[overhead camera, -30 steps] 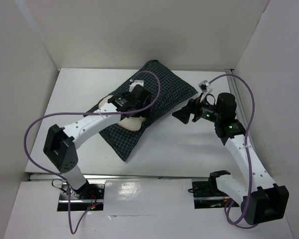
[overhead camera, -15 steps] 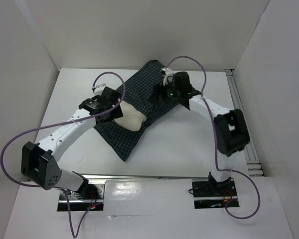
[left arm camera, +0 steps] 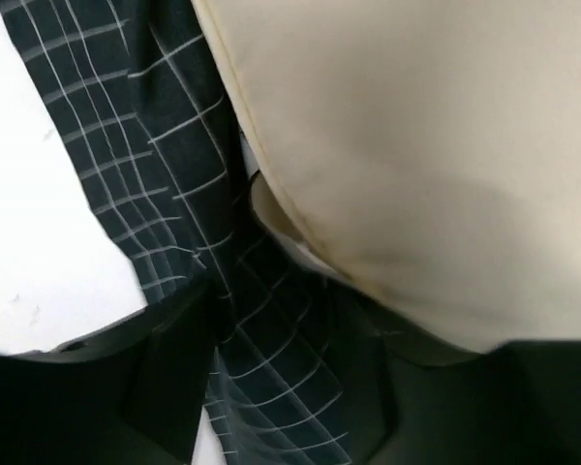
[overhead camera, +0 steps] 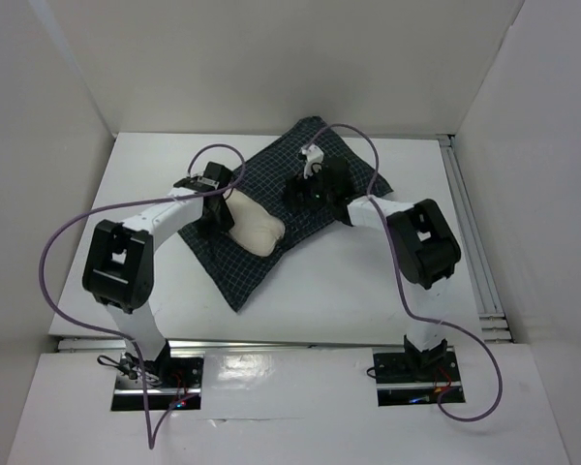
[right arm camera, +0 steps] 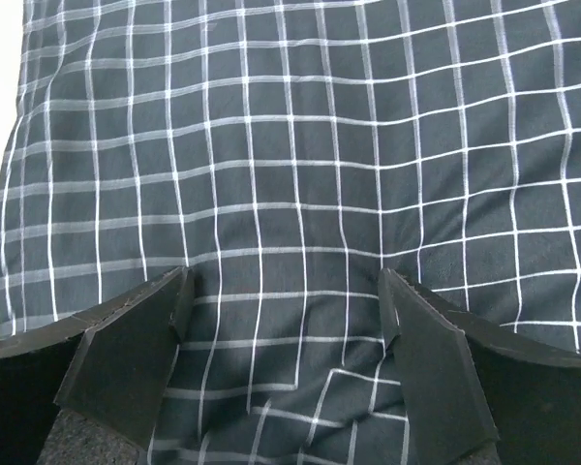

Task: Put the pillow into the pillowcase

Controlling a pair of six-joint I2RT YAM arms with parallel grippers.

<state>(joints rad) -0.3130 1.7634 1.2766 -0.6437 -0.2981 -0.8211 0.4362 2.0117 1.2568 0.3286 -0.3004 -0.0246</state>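
Pillow [overhead camera: 255,229]: lay on the counter [overhead camera: 368,281], partly sleeved in the pillowcase [overhead camera: 234,273], cream end bared at the mouth. Left end effector [left arm camera: 281,387]: straddled the pillowcase hem just beside the pillow, jaws partway in; could not tell whether pinched. Right end effector [right arm camera: 286,334]: stood open, fingers spread on the checked cloth farther up the case, gripping nothing. Risks, as judged: could catch one layer only, or pillow fabric along with the hem, and so drag the cushion back out; could lose the limp hem on pulling; could bunch cloth under the right fingers and block the slide.
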